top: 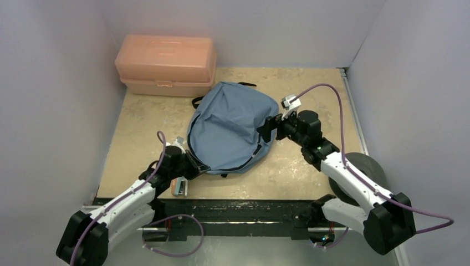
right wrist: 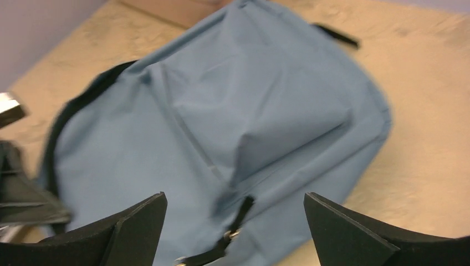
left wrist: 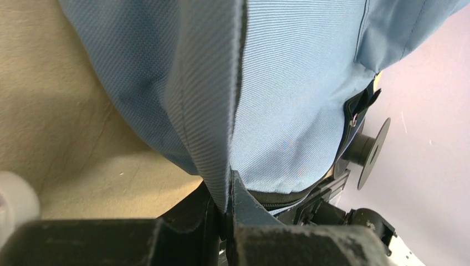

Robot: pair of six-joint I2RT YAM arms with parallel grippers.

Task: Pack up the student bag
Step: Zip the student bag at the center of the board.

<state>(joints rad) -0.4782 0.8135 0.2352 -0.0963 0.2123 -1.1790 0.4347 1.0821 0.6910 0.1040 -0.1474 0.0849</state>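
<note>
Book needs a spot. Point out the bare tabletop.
Bare: the left strip of table between the pink box and the student bag; also the back right corner beyond the right tool. Crowded: the near-left edge, where the left tool pinches the bag.

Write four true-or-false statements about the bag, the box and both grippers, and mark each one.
1. The left gripper is shut on a fold of the student bag. True.
2. The right gripper is shut. False: it is open, its fingers spread either side of the zipper pull.
3. The pink box has its lid shut. True.
4. The student bag lies inside the pink box. False: it lies on the table, in front of the box.
</note>
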